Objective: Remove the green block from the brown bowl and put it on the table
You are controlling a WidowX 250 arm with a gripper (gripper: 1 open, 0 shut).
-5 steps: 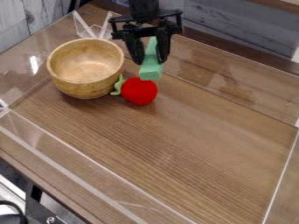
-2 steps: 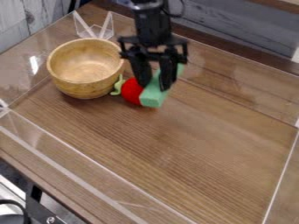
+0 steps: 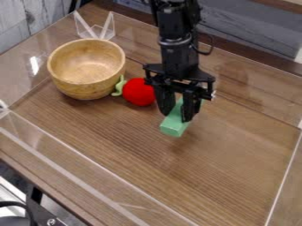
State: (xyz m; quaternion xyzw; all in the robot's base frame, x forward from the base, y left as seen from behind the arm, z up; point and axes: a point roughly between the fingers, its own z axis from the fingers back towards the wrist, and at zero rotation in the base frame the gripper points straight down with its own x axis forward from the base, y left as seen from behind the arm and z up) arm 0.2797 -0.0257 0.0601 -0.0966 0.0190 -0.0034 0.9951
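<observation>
My gripper [image 3: 178, 113] points down over the middle of the table [image 3: 177, 177], shut on the green block [image 3: 177, 122]. The block hangs tilted between the black fingers [image 3: 193, 103], its lower end close to the wood; whether it touches I cannot tell. The brown bowl [image 3: 86, 68] stands at the back left, well to the left of the gripper, with nothing showing inside it.
A red ball-like object [image 3: 140, 91] with a small green bit lies between the bowl and the gripper. Clear plastic walls [image 3: 71, 181] run along the table's edges. Open wood lies in front of and to the right of the gripper.
The gripper has carried the green block from beside the bowl to the right and towards the front, and lower. The wrist has rolled, so the block now hangs at a different angle.
</observation>
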